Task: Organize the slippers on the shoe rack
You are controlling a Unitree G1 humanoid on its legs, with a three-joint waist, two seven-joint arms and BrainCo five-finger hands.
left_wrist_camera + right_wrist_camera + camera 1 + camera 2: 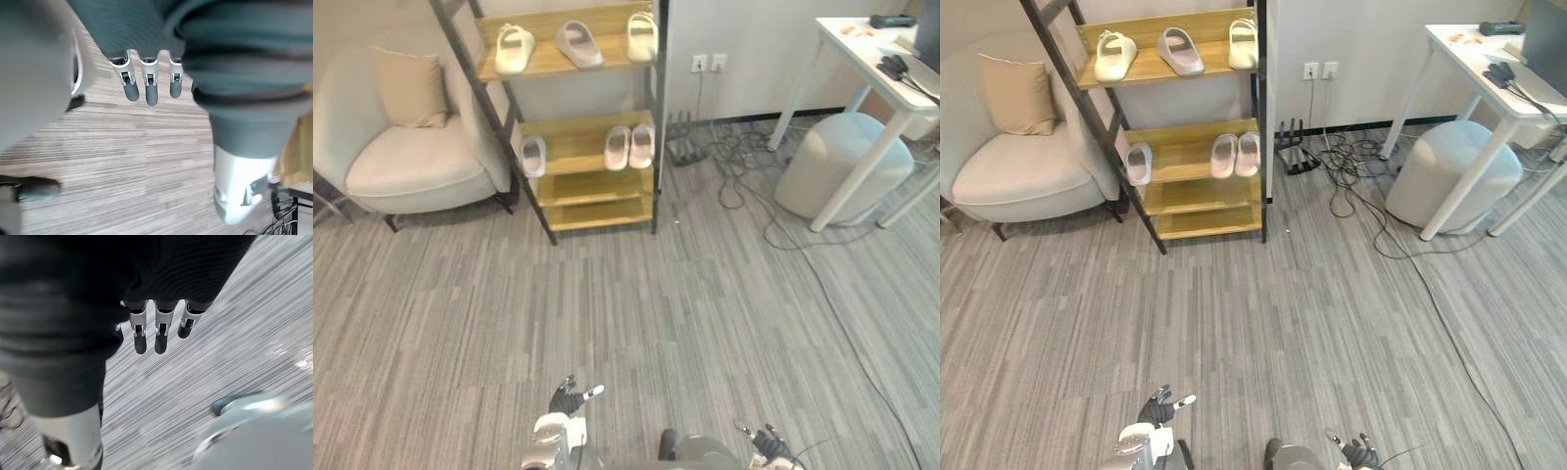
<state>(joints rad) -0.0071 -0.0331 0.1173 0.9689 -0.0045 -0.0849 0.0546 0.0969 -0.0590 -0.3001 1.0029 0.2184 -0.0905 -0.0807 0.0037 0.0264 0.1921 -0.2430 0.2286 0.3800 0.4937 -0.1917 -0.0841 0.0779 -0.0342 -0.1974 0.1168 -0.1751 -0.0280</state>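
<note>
The wooden shoe rack (576, 182) with a black frame stands against the far wall. Its top shelf carries a cream slipper (514, 49), a grey slipper (578, 43) and another cream slipper (642, 36). On the middle shelf lie a single pale slipper (533, 155) and a pink pair (629, 147). The lowest shelf is bare. My left hand (566, 403) and right hand (769, 446) hang low at the near edge, far from the rack. In the wrist views the left fingers (145, 85) and right fingers (159, 328) hang straight over the striped floor, holding nothing.
A beige armchair (406, 162) with a cushion sits left of the rack. To the right are a white table (876, 69), a grey pouf (842, 162) and loose cables (744, 162) on the floor. Striped grey flooring lies between me and the rack.
</note>
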